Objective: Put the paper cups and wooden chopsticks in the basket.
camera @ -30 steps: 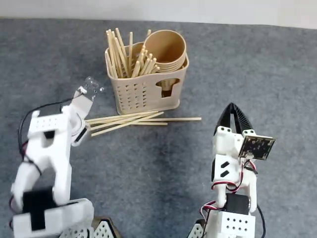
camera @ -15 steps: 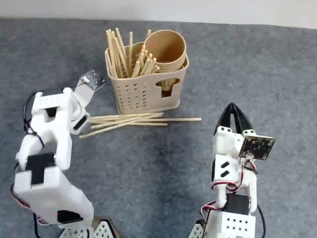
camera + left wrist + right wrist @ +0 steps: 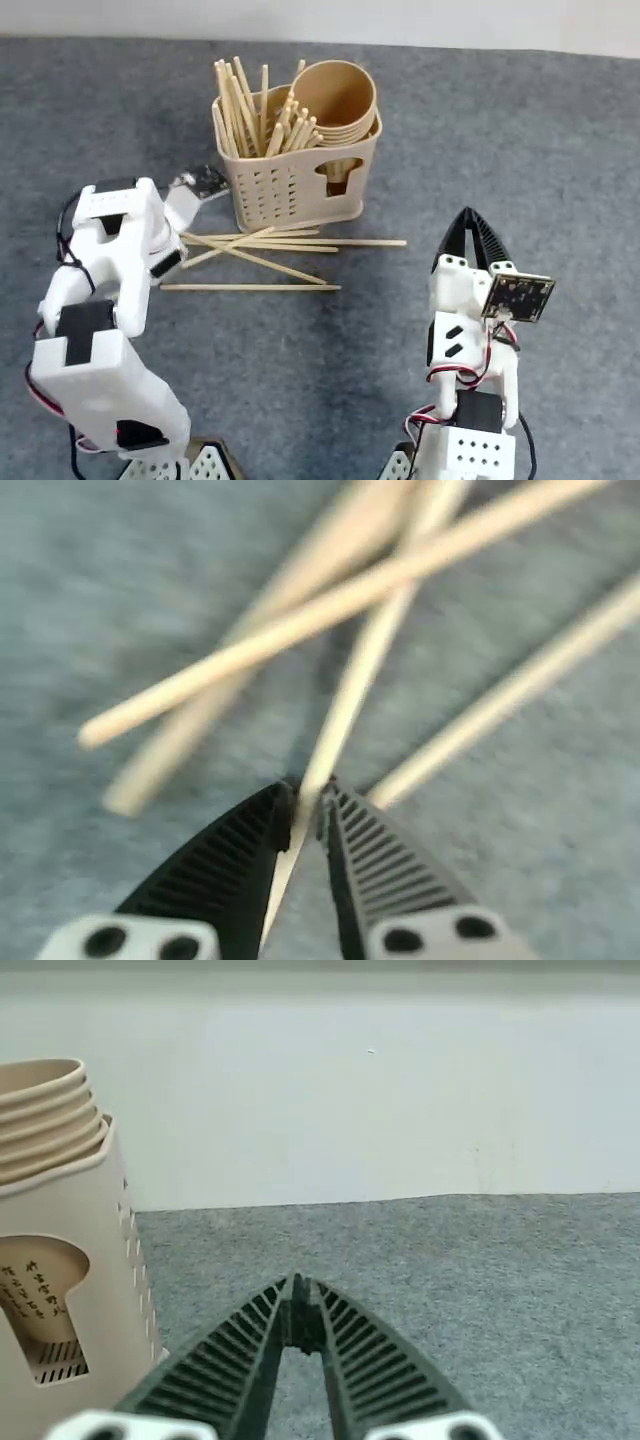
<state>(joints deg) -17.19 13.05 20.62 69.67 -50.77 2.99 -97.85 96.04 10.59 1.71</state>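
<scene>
The beige basket [image 3: 290,190] stands at the back of the mat and holds a stack of paper cups [image 3: 335,95] and several upright wooden chopsticks [image 3: 240,105]. Several loose chopsticks [image 3: 300,242] lie on the mat in front of it. One [image 3: 250,287] lies apart, nearer the front. My left gripper [image 3: 178,250] points down at their left ends. In the left wrist view it [image 3: 305,800] is shut on one thin chopstick [image 3: 350,695]. My right gripper [image 3: 470,235] rests shut and empty to the right. Its wrist view shows the gripper [image 3: 298,1310], basket [image 3: 90,1290] and cups [image 3: 50,1110].
A grey mat [image 3: 520,140] covers the table, with bare room to the right of the basket and between the two arms. A pale wall [image 3: 380,1090] rises behind the mat's far edge.
The left arm has swung in and down over the chopsticks' left ends. The bundle has spread: one stick now lies apart toward the front, another lies diagonal. The right arm has kept still.
</scene>
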